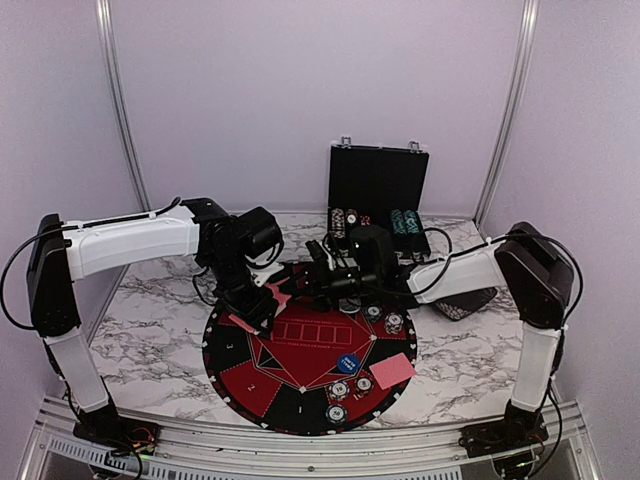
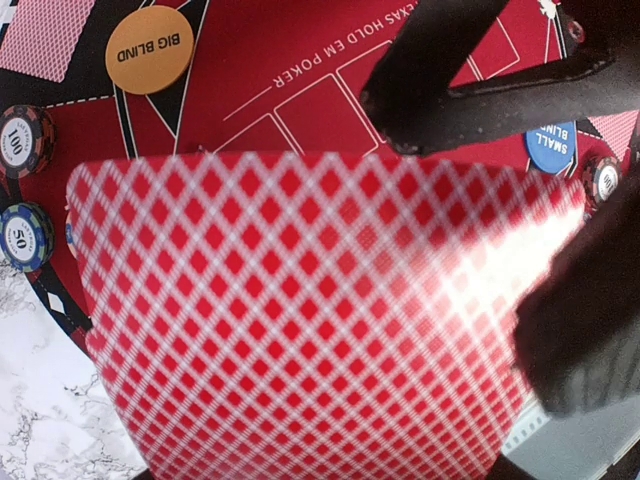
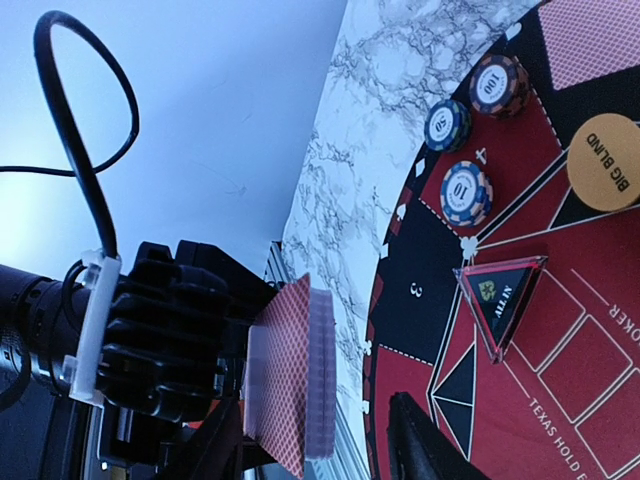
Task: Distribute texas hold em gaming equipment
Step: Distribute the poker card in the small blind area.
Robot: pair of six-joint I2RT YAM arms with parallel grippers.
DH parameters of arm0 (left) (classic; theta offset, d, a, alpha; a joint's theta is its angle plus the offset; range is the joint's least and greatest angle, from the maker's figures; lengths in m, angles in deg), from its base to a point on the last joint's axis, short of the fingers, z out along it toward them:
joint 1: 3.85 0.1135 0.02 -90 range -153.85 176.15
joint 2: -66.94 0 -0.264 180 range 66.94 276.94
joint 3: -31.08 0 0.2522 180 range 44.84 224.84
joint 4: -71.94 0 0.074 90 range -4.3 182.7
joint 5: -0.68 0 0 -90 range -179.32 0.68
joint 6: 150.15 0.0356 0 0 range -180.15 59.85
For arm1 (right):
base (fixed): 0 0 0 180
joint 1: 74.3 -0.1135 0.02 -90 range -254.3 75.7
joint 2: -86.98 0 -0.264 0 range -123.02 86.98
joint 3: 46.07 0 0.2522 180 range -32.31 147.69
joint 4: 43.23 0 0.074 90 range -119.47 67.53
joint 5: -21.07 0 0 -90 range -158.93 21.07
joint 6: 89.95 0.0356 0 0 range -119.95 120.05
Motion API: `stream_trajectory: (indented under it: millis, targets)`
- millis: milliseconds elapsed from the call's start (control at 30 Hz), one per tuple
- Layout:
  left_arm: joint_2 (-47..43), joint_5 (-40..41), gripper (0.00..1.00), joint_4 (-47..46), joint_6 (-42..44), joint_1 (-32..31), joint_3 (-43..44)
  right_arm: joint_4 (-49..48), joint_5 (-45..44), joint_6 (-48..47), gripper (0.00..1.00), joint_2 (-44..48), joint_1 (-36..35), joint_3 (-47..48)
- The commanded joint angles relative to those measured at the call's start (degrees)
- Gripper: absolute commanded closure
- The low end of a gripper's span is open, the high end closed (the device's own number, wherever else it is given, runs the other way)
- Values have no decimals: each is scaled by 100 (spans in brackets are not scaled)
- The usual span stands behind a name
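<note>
The left pincer [image 1: 262,306] is closed on a deck of red-backed cards [image 2: 300,320]. It grips the deck by its sides and holds it above the round poker mat [image 1: 300,345], with the red diamond backs facing up. I think it holds the deck this way so the top card is free to slide off.

The right pincer [image 1: 322,274] hangs just past the far edge of the deck. Its black fingers [image 2: 440,50] point down at the top card, and it looks ready to take one. I cannot tell if its jaws are wide or narrow. I see no card in them.

More game things lie on the mat around the two pincers. The orange Big Blind disc [image 2: 150,50] sits off to one side of the left pincer. A 100 chip [image 2: 20,140], a 50 chip [image 2: 25,235] and a 10 chip [image 3: 467,192] are near it. The clear All In triangle [image 3: 497,300] lies closer to the middle. The blue Small Blind disc [image 2: 550,148] sits on the other side, beyond the right pincer.

Some dealt cards [image 1: 392,370] lie well apart from both pincers, at the mat's near edge. It looks like each seat gets its own small share.

Behind the right pincer, an open black case [image 1: 378,190] stands on the marble bench [image 1: 150,320]. It holds more chips [image 1: 405,222]. I think the sharing is only partly done.
</note>
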Motion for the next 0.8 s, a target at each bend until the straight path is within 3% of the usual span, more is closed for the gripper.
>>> stream_trajectory:
  millis: [0, 767]
  targets:
    - [-120, 36, 50, 105, 89, -9, 53, -53, -5, -41, 55, 238, 30, 28]
    - [-33, 26, 50, 102, 97, -9, 97, -159, 151, 97, 81, 217, 30, -11]
